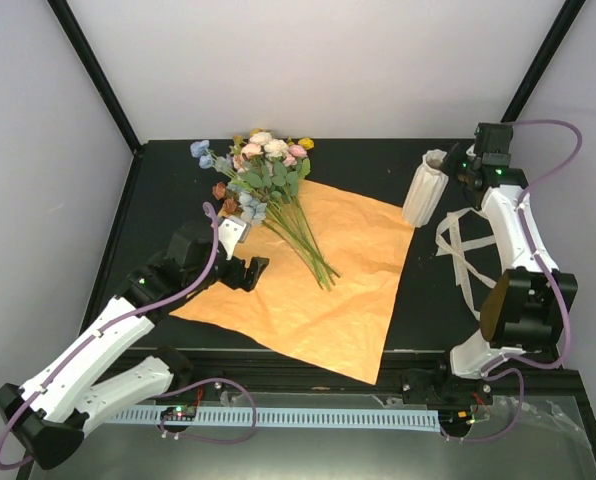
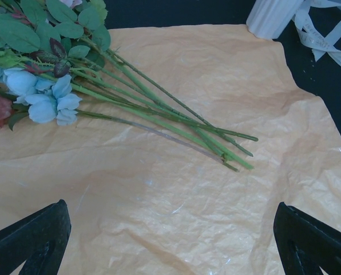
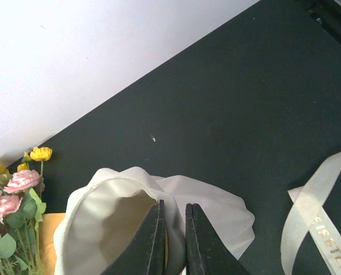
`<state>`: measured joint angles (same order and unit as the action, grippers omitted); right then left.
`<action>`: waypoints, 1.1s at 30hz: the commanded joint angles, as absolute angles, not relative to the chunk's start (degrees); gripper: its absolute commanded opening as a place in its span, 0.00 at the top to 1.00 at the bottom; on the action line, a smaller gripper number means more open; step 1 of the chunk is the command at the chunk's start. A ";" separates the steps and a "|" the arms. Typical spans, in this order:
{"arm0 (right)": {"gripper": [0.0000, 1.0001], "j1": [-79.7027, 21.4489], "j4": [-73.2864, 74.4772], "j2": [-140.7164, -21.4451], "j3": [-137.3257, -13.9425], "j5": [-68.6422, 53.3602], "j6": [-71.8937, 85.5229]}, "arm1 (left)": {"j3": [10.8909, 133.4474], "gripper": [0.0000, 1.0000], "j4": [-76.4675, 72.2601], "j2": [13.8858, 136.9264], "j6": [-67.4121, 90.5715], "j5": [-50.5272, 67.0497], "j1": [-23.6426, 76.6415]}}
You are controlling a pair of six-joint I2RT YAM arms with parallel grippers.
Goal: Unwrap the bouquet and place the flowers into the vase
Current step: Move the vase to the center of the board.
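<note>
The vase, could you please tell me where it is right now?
In the top view the vase is at the table's far right, by the orange paper's right corner, its rim pinched by the right tool.

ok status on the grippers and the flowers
Left gripper open, over the paper. Right gripper shut on the vase rim. Flowers lying unwrapped on the paper, none in the vase. Ribbon loose beside the vase.
</note>
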<state>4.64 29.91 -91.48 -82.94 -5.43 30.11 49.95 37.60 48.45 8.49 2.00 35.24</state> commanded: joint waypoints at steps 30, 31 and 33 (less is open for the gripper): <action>0.99 11.12 27.79 -85.84 -76.17 -5.99 27.39 | 49.61 0.01 36.82 49.92 8.00 -1.37 34.72; 0.99 11.45 27.97 -86.06 -76.13 -5.85 27.26 | 49.64 0.01 36.81 49.92 8.00 -1.48 34.72; 0.99 11.43 28.00 -85.99 -75.83 -5.10 27.00 | 49.64 0.01 36.89 49.92 7.98 -1.82 34.69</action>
